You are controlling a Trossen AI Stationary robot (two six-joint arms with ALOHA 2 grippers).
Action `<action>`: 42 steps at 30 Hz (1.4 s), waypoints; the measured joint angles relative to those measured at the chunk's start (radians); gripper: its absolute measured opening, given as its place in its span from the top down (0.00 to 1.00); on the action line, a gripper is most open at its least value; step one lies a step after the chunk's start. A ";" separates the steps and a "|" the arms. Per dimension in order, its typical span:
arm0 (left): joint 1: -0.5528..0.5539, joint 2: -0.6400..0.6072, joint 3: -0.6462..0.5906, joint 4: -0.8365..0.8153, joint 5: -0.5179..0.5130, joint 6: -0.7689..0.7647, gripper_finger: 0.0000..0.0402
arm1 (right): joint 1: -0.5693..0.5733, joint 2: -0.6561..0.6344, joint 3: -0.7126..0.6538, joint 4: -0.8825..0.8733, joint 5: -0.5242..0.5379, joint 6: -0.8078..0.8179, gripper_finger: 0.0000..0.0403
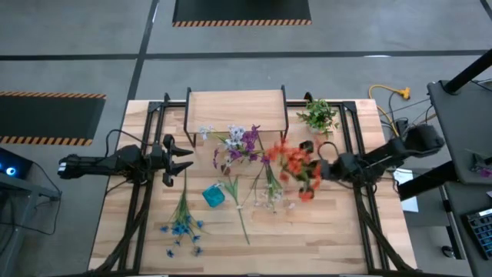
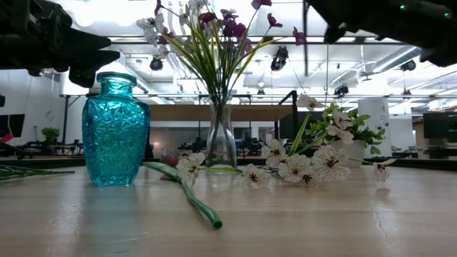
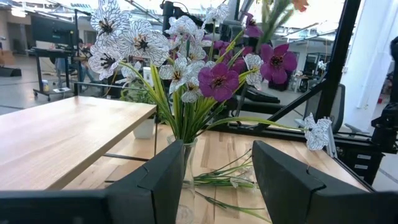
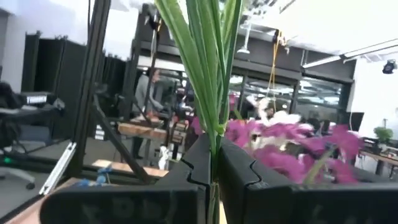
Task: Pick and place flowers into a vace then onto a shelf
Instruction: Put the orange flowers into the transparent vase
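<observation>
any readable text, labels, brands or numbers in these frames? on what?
None readable.
Turquoise cut-glass vase: pattern only, no label.
Clear glass vase holding white and purple flowers: no label.
Light wooden shelf top: unmarked.
Right gripper, shut on green flower stems: no marking.
Pale lettering on a dark machine at the right wrist view's left edge: too blurred.
</observation>
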 joint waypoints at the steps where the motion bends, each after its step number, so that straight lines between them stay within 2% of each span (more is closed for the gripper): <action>1: 0.000 0.000 0.000 0.000 0.000 -0.002 0.57 | -0.001 0.034 0.017 0.006 0.000 -0.007 0.98; 8: 0.000 0.000 0.000 0.000 0.000 -0.014 0.57 | -0.031 0.245 0.168 0.007 0.003 -0.038 0.98; 14: 0.000 0.000 0.000 0.000 0.000 -0.014 0.57 | -0.045 0.353 0.261 0.022 0.007 -0.104 0.98; 19: 0.000 0.000 0.000 0.000 0.000 -0.014 0.57 | -0.063 0.427 0.323 0.020 0.085 -0.159 0.98; 23: 0.000 0.000 0.000 0.000 0.000 -0.015 0.57 | -0.073 0.461 0.356 0.024 0.136 -0.210 0.98; 31: 0.000 0.000 0.000 0.000 0.000 -0.015 0.57 | -0.080 0.459 0.417 0.030 0.138 -0.289 0.98; 39: 0.000 0.000 0.000 0.000 0.000 -0.015 0.57 | -0.143 0.461 0.449 0.020 0.131 -0.216 0.98; 42: 0.000 0.000 0.000 0.000 0.000 -0.015 0.57 | -0.156 0.461 0.450 0.020 0.085 -0.173 0.98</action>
